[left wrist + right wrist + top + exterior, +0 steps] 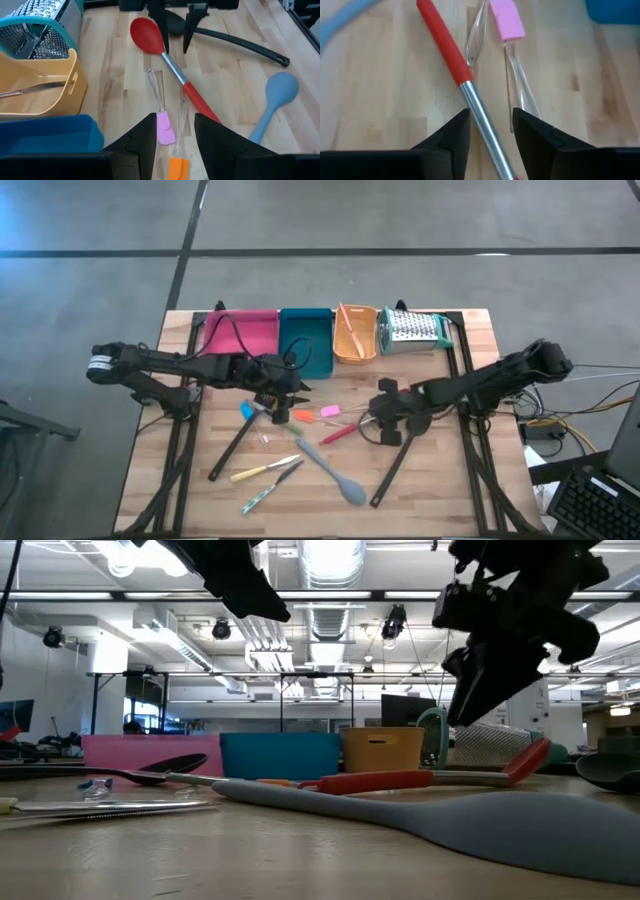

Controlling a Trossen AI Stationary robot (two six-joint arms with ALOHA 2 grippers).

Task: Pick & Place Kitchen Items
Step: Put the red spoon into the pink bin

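The red-headed spatula (343, 430) lies mid-table, with a metal shaft (479, 117) and a red handle (201, 102). My right gripper (491, 130) hangs open above it, one finger on either side of the shaft, clear of it in the low view (495, 660). My left gripper (175, 135) is open above a pink-headed small tool (165, 128) and an orange one (178, 168), touching neither. A grey spoon (332, 472), two black spoons (234, 446) (394, 467), a blue-handled tool (247, 410) and a yellow-handled tool (264, 471) lie flat on the wood.
Pink (247, 335), teal (306, 342) and orange (354, 335) trays stand in a row at the table's far edge, with the metal grater (412, 328) lying to their right. A thin utensil lies in the orange tray. Both arms' grippers face each other mid-table.
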